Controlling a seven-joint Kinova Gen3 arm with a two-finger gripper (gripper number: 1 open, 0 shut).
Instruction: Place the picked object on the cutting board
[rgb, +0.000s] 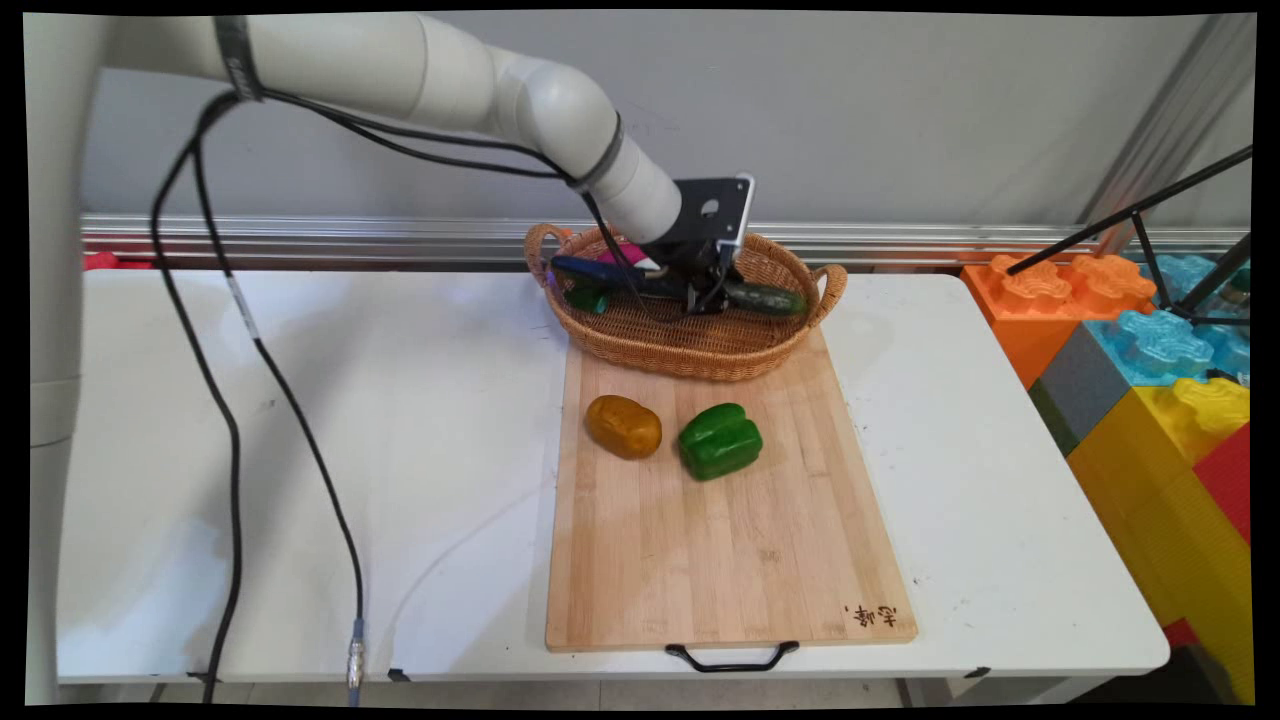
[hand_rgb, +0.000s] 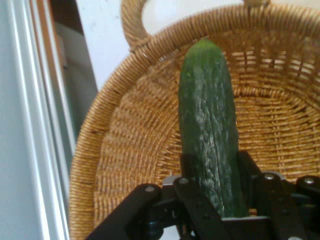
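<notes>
A long dark-green cucumber (hand_rgb: 207, 130) lies in an oval woven wicker basket (rgb: 690, 345), clasped between the black two-finger gripper (rgb: 708, 298). The basket sits at the far end of a bamboo cutting board (rgb: 720, 540) on the white table (rgb: 400, 450), a grey wall (rgb: 850, 100) behind.

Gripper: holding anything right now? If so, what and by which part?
The gripper is shut on a cucumber, held around its middle, inside the wicker basket. The rest of the cucumber sticks out past the fingers.
</notes>
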